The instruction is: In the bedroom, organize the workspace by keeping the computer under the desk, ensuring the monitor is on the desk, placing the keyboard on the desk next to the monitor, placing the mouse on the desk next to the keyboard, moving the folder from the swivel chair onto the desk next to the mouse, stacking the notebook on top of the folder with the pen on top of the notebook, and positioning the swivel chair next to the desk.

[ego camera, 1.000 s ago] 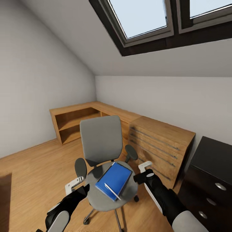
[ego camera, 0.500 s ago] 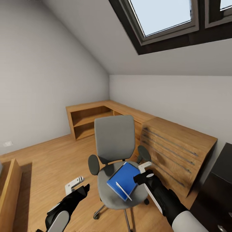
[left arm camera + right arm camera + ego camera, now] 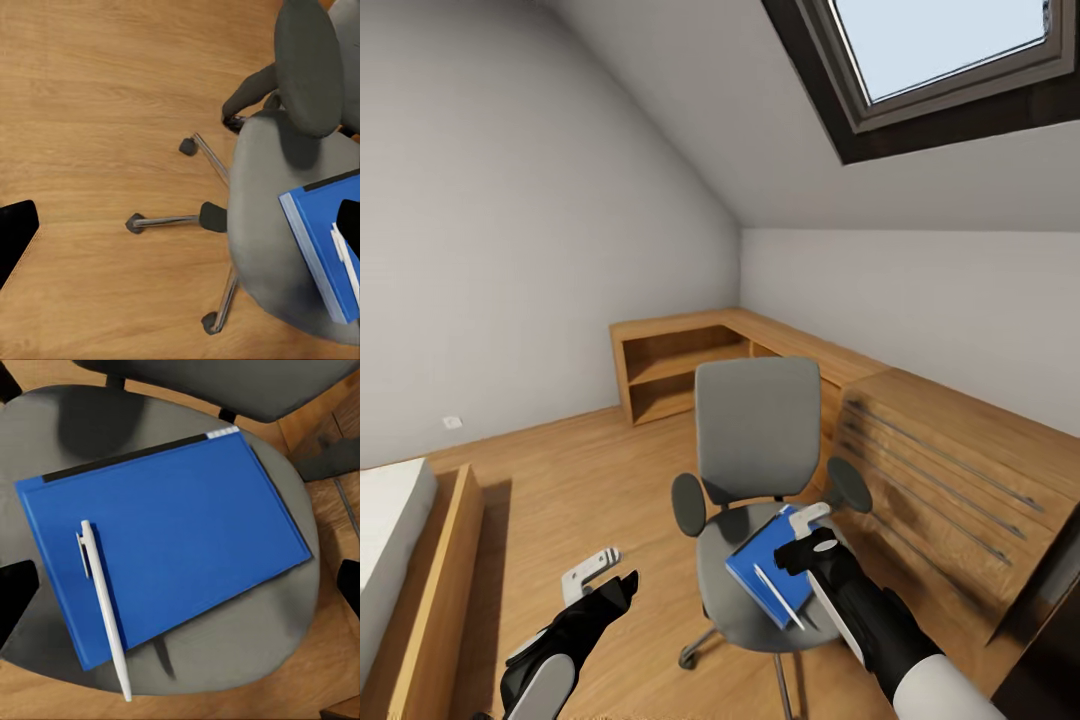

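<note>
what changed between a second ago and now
The camera swung left: the whole room slid right in the head view, and a bed has come into view at the left. The right gripper now hangs over the blue folder on the swivel chair. The pen stays on the folder, nothing grasped.
</note>
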Robot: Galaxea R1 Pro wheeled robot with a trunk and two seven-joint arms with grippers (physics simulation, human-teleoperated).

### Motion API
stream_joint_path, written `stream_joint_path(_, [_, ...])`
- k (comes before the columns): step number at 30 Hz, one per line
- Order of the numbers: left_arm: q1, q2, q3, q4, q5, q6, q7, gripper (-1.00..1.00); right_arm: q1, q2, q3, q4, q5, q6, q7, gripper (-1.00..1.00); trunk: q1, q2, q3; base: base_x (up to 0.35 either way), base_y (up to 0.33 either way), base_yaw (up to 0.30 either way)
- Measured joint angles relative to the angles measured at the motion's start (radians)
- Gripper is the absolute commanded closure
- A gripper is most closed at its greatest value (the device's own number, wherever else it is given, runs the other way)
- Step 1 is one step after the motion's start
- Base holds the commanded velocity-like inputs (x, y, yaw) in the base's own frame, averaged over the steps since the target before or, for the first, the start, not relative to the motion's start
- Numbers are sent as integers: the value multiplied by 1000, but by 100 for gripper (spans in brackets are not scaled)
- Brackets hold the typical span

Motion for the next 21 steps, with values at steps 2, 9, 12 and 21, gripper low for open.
stream_joint_path(2, [0,0,0,0,0,0,0,-100,0,0,0,0,0,0,1,-100,0,0,-1,0,0,259])
stream_joint_path(9, [0,-1,0,0,0,1,0,-100,0,-1,-2,0,-1,-2,4,-100,0,0,-4,0,0,100])
stream_joint_path(12, [0,-1,0,0,0,1,0,-100,0,-3,-3,-1,0,-12,6,-100,0,0,-4,0,0,11])
stream_joint_path(21, [0,-2,0,0,0,2,-1,-100,0,-5,-5,4,0,-51,10,-100,0,0,-4,40,0,2])
